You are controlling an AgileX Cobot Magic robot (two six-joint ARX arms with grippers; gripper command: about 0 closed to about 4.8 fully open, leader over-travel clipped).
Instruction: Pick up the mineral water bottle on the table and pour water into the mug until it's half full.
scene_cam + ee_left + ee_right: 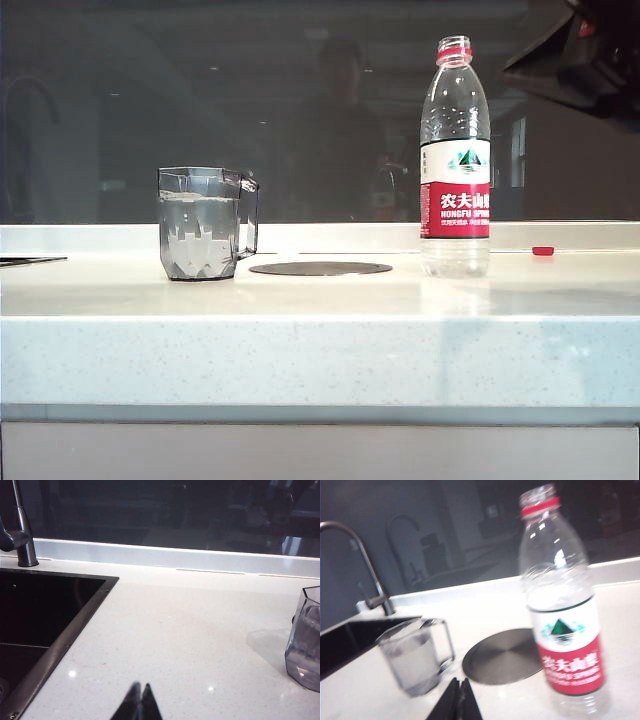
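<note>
The mineral water bottle [455, 160] stands upright and uncapped on the right of the table [320, 345]; nothing grips it. In the right wrist view the mineral water bottle [563, 610] rises just beside my right gripper [459, 682], which is shut and empty above the countertop. The mug [205, 222] stands at the left with water [198, 235] filling most of it. The mug [416, 655] is well to the left of the right gripper. My left gripper [141, 687] is shut and empty over bare countertop, with the mug [305, 640] off to one side.
A flat dark disc [320, 268] lies between mug and bottle. A small red cap [543, 251] lies to the right of the bottle. A black sink [35, 615] with a faucet [20, 530] sits beyond the mug. A dark arm [585, 50] hangs at the upper right.
</note>
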